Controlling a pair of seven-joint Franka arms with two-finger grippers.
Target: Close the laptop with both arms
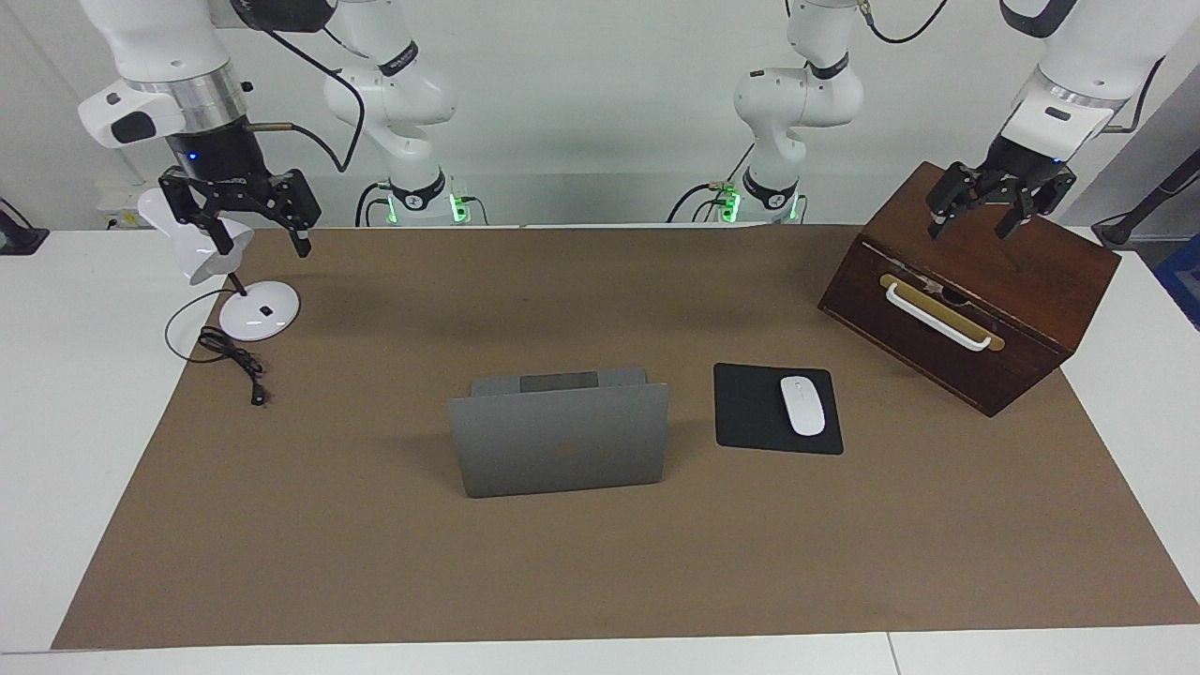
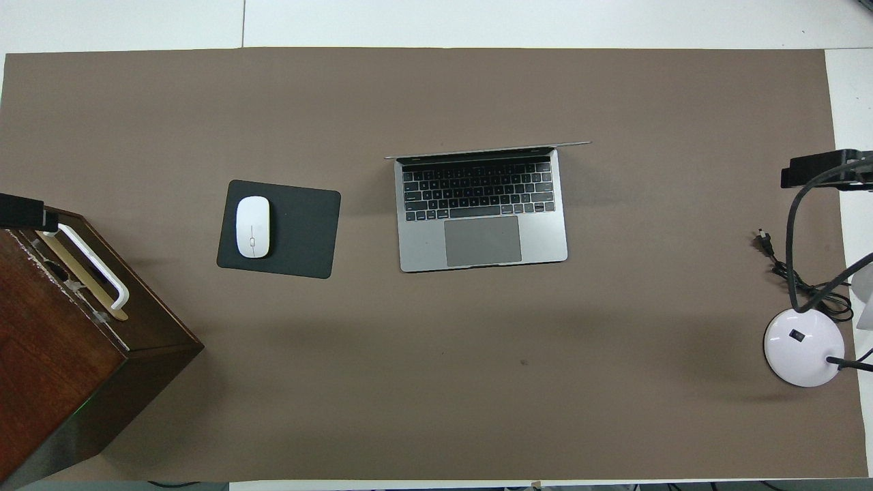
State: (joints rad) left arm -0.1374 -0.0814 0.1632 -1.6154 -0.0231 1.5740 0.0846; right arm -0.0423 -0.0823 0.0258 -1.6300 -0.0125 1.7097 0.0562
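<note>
Thin silver-grey metal laptop (image 1: 561, 441) open, nothing done yet.
Left tool (image 1: 980, 218) and right tool (image 1: 246, 221) hang spread wide, well apart from it.

The laptop (image 1: 559, 441) looks like matt silver-grey metal with a smooth lid and black keys. The mouse pad (image 1: 755, 408) is a flat matt black, cloth-like; the mouse (image 1: 802, 405) on it is glossy white plastic. A matt brown sheet (image 1: 600, 562), like paper or felt, covers the smooth white worktop (image 1: 56, 394). Below the left jaws, the box (image 1: 1041, 281) is dark polished wood with a glossy white handle (image 1: 937, 317). By the right jaws, the lamp (image 1: 259, 310) is shiny white plastic.
</note>
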